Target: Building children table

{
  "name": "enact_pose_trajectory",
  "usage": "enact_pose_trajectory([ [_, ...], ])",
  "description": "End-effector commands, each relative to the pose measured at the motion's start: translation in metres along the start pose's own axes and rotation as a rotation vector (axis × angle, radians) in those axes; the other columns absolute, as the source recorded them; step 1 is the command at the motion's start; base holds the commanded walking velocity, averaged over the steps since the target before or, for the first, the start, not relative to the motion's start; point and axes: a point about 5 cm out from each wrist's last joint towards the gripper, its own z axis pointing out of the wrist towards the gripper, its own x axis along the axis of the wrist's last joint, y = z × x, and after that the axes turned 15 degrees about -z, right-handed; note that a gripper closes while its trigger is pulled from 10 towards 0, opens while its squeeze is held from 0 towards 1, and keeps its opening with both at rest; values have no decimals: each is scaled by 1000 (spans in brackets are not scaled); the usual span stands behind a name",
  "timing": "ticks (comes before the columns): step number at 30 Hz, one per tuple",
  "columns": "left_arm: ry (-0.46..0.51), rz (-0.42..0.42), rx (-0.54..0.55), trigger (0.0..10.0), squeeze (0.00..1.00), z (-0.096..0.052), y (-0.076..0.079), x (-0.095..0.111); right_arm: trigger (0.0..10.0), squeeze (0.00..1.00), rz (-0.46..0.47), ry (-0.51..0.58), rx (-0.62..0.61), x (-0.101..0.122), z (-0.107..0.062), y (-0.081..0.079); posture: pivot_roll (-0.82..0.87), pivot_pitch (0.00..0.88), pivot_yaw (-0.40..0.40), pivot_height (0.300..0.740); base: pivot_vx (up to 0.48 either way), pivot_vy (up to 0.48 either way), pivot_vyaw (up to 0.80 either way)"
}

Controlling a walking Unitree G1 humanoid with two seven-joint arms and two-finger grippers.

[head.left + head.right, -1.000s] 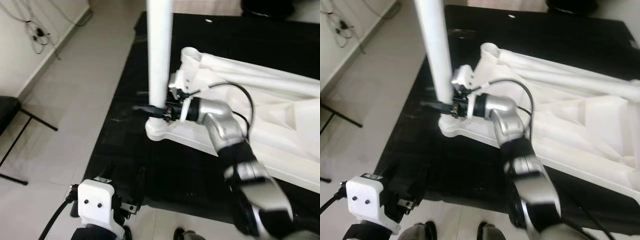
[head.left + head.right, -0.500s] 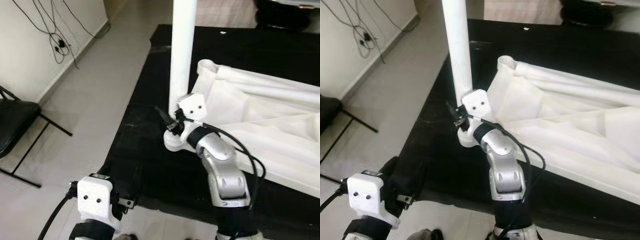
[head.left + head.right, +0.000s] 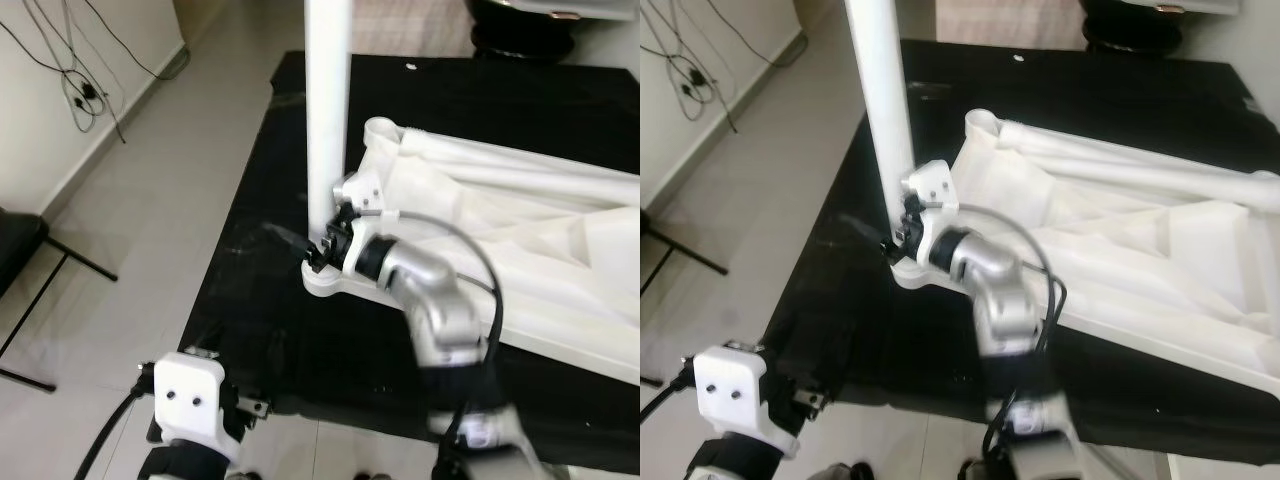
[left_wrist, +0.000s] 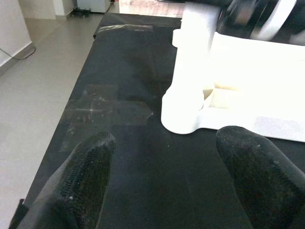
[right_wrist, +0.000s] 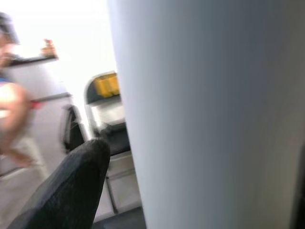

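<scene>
A white children's table (image 3: 520,230) lies upside down on a black mat (image 3: 250,310). One white leg (image 3: 328,110) stands upright in the round socket (image 3: 335,282) at its near left corner. My right gripper (image 3: 312,245) is at the foot of this leg, open around it, with one black finger (image 3: 285,236) poking out past it. In the right wrist view the leg (image 5: 205,114) sits between the fingers (image 5: 71,186). My left gripper (image 4: 162,157) hangs low at the mat's near edge, open and holding nothing, pointing at that socket (image 4: 183,112).
Grey tiled floor (image 3: 150,200) runs along the mat's left side. A black folding chair (image 3: 20,250) stands at the far left, with cables (image 3: 85,90) on the wall behind it. A dark object (image 3: 520,25) sits beyond the mat's far edge.
The head camera has shifted. My right wrist has turned around the foot of the leg while staying by it. The left arm hangs as before.
</scene>
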Motion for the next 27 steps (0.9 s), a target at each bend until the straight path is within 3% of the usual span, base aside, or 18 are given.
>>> enact_pose_trajectory([
  [1, -7, 3, 9, 10000, 0, -2, 0, 0, 10000, 965, 44, 30, 83, -7, 7, -10, 117, 208, -44, 740, 0, 0, 0],
  [2, -7, 3, 9, 10000, 0, -2, 0, 0, 10000, 965, 44, 30, 83, -7, 7, -10, 117, 208, -44, 740, 0, 0, 0],
  [3, -8, 3, 9, 10000, 0, -2, 0, 0, 10000, 0, 35, 38, 145, -6, 9, -9, 125, 216, -42, 740, 0, 0, 0],
  [5, -10, 4, 9, 10000, 0, -4, 2, 1, 10000, 0, 32, 54, 259, -4, 13, -4, 138, 225, -39, 740, 0, 0, 0],
  [11, -12, 4, 10, 10000, 0, -6, 2, 1, 10000, 0, 42, 67, 312, -2, 16, -1, 139, 226, -38, 740, 0, 0, 0],
  [16, -27, 5, 10, 10000, 0, -10, 4, 2, 10000, 0, 51, 88, 513, 2, 29, 0, 158, 246, -30, 740, 0, 0, 0],
  [19, -31, 6, 12, 10000, 0, -12, 4, 3, 10000, 0, 60, 97, 569, 2, 32, -2, 163, 251, -29, 740, 0, 0, 0],
  [20, -33, 7, 13, 10000, 0, -12, 4, 3, 3608, 0, 57, 97, 575, 2, 34, -2, 165, 253, -29, 740, 0, 0, 0],
  [23, -33, 7, 14, 10000, 0, -12, 4, 3, 3608, 0, 54, 98, 581, 1, 36, -2, 165, 253, -29, 740, 0, 0, 0],
  [24, -35, 7, 14, 10000, 0, -13, 5, 3, 0, 0, 54, 105, 583, 2, 38, -2, 167, 259, -28, 740, 0, 0, 0],
  [27, -36, 8, 15, 10000, 0, -14, 5, 3, 0, 0, 53, 115, 582, 3, 40, -2, 165, 262, -32, 740, 0, 0, 0],
])
